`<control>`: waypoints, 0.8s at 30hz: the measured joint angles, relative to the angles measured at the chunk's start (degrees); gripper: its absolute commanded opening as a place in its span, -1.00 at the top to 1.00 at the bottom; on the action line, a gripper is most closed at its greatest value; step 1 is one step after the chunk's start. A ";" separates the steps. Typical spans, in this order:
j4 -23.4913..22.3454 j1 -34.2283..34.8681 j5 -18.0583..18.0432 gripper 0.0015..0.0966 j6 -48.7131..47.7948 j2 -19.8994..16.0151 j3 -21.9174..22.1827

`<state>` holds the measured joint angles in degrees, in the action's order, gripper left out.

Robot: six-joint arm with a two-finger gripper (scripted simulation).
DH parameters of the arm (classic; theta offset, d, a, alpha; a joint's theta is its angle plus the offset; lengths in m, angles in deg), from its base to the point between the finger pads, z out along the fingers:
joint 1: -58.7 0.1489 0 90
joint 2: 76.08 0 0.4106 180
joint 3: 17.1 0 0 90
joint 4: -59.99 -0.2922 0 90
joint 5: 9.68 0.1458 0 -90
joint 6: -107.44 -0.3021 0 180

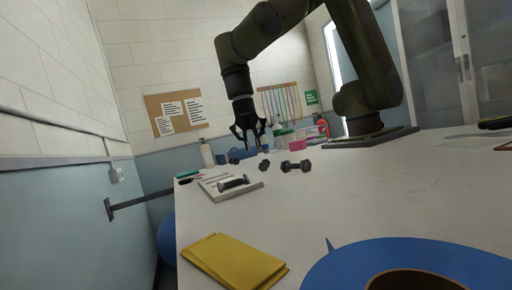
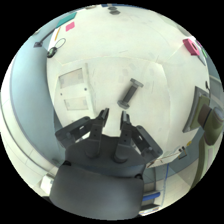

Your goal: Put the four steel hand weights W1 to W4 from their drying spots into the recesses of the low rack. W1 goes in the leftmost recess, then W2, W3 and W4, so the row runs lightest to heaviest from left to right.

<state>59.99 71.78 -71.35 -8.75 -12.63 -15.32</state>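
My gripper [image 1: 250, 146] hangs open and empty above the far part of the table, over a small hand weight [image 1: 234, 161] whose far end is hidden. In the wrist camera my gripper [image 2: 114, 116] points down beside a slim hand weight [image 2: 130, 92] lying flat on the table. The low rack [image 1: 230, 185] lies nearer the table's left edge, with one weight [image 1: 233, 183] resting in its nearest recess and the other recesses open. Two more weights lie on the table right of the rack: one seen end-on [image 1: 264, 165] and a larger one [image 1: 295, 166] lying crosswise.
A blue box [image 1: 241, 153], bottles [image 1: 277, 131] and a pink block [image 1: 297, 145] line the wall behind the weights. The arm's base plate [image 1: 370, 138] sits to the right. A yellow folded cloth [image 1: 234, 262] and a blue ring [image 1: 409, 264] lie at the near edge.
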 measured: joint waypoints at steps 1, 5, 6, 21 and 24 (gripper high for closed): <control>0.00 -0.22 0.32 0.32 -1.52 0.38 0.70; 0.00 -1.01 1.45 0.32 -6.80 1.69 3.13; 0.00 -1.17 1.69 0.32 -7.92 1.96 3.65; 0.00 -2.32 3.34 0.32 -15.69 3.88 7.22; 0.00 -2.33 3.36 0.32 -15.79 3.90 7.26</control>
<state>59.99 69.46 -67.99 -24.54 -8.73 -8.06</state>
